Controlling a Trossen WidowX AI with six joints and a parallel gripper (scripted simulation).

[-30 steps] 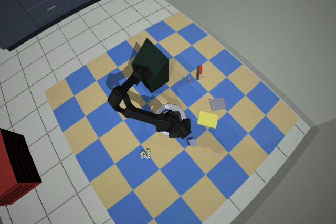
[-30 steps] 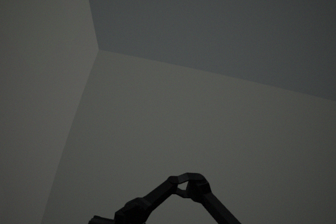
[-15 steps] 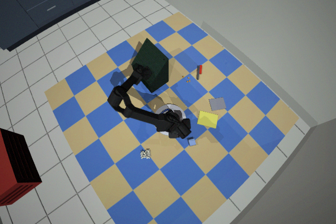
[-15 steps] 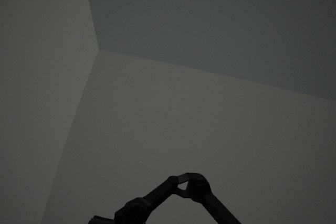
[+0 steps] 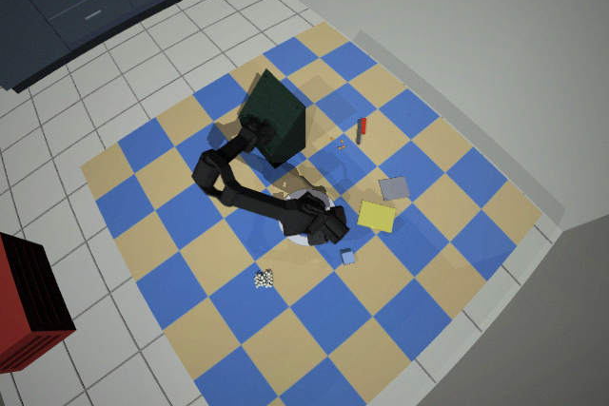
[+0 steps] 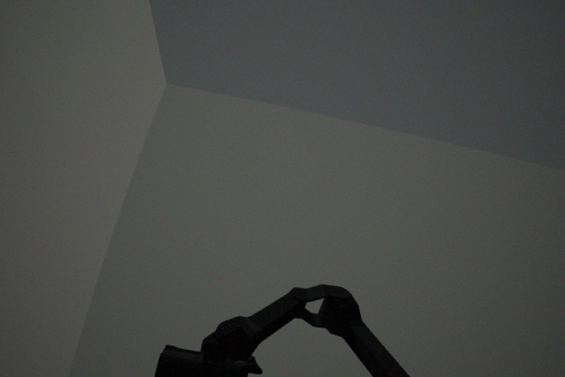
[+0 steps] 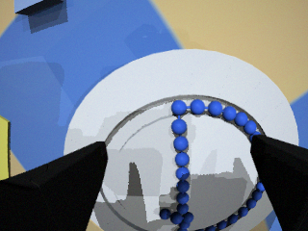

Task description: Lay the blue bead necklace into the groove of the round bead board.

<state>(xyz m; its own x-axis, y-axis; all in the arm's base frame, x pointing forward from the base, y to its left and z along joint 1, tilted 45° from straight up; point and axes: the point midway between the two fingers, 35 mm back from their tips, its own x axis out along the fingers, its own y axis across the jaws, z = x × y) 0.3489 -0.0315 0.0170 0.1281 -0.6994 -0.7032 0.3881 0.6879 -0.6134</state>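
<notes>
The round white bead board [image 5: 298, 240] [image 7: 192, 72] lies under the arm in the top view and fills the middle of the wrist view. The blue bead necklace [image 7: 197, 107] lies on it: one stretch curves along the groove at the top and right, another runs straight down across the middle to a small bunch low in the view. The left side of the groove shows no beads. My gripper [image 7: 180, 148] is open and empty above the board, its fingertips either side of the straight stretch. The right finger hides some beads. The arm hides the fingertips in the top view.
Near the board lie a light blue block [image 5: 347, 257], a yellow pad [image 5: 376, 216], a grey square [image 5: 394, 187] and a black-and-white bead heap [image 5: 264, 279]. A dark green block [image 5: 275, 106], small grey bits [image 5: 342, 147] and a red piece [image 5: 363, 125] lie farther off.
</notes>
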